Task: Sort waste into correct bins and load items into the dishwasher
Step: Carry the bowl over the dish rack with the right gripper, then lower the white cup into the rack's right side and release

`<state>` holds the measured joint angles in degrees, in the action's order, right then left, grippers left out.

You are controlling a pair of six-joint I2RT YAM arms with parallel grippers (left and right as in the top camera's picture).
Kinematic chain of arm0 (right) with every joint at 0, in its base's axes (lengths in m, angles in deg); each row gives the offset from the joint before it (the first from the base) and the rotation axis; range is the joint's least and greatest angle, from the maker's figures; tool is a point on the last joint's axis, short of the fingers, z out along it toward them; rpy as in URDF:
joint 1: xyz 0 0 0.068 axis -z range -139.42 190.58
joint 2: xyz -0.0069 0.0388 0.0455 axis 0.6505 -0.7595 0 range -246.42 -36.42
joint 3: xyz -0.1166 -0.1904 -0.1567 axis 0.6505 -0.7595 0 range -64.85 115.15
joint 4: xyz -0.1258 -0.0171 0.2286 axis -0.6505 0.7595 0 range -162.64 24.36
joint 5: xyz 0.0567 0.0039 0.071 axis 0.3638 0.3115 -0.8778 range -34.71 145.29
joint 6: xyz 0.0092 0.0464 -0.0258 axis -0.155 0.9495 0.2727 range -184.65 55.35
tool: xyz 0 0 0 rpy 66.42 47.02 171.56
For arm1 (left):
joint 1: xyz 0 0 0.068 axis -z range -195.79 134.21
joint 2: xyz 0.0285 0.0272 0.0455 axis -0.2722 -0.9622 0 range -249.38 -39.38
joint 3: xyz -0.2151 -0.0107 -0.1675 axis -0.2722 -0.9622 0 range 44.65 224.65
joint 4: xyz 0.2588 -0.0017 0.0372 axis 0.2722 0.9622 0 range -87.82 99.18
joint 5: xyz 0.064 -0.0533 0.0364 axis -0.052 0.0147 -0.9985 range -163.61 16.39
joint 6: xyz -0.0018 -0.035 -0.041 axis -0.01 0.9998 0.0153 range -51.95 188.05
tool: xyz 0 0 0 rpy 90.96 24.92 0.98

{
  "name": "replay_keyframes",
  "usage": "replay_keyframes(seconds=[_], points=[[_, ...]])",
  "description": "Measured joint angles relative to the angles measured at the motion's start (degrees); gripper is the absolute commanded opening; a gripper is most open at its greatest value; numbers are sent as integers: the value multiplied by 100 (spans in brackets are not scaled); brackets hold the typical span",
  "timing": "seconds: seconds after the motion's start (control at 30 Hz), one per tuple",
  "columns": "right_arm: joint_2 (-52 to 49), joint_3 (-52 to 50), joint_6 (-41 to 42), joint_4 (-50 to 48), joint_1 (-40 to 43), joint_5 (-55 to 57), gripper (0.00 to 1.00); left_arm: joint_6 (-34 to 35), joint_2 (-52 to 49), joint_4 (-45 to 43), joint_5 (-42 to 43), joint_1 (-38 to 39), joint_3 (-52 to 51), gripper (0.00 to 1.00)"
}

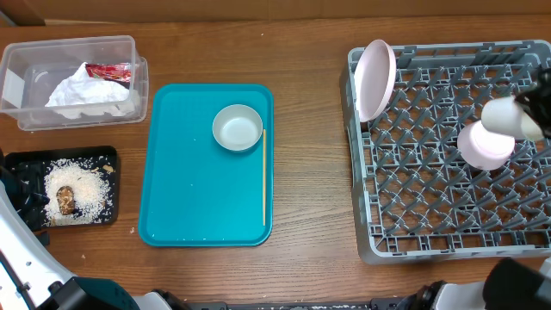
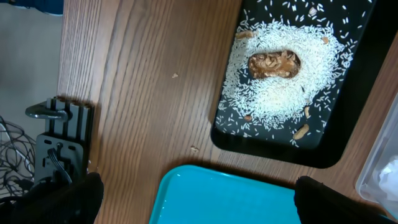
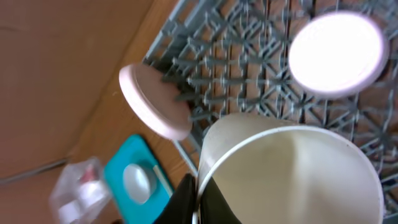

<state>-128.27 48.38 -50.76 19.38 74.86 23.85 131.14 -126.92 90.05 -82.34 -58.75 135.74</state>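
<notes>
My right gripper [image 3: 198, 186] is shut on the rim of a pale cup [image 3: 292, 168], held above the grey dishwasher rack [image 1: 430, 215]. A large plate [image 1: 375, 79] stands on edge at the rack's left wall, and a small bowl [image 1: 484, 145] lies upside down in the rack. The greyish bowl [image 1: 237, 127] and thin wooden stick [image 1: 263, 176] rest on the teal tray [image 1: 189, 198]. The clear tub [image 1: 43, 69] holds the napkin [image 1: 86, 93] and red wrapper [image 1: 109, 72]. Rice [image 2: 280, 87] and a brown lump [image 2: 273, 64] lie in the black tray [image 2: 348, 124]. My left gripper [image 2: 205, 202] hangs open over the black tray.
A few rice grains [image 2: 175, 76] lie loose on the wooden table beside the black tray. A black clamp and cables [image 2: 59, 137] sit at the table's front edge. Cardboard [image 3: 56, 68] stands behind the rack.
</notes>
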Motion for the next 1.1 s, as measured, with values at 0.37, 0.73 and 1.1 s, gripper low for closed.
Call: replay_keyframes(seconds=[0.37,0.73,1.1], points=[[4,-2863,-3071,389,1932,-3851,4,0,0,0,-2,0,0,100],[7,-5160,-4076,-1108,1875,-5012,4,0,0,-2,-2,0,0,100],[7,-5497,-4159,-1836,1180,-5182,4,0,0,-2,0,0,0,100]])
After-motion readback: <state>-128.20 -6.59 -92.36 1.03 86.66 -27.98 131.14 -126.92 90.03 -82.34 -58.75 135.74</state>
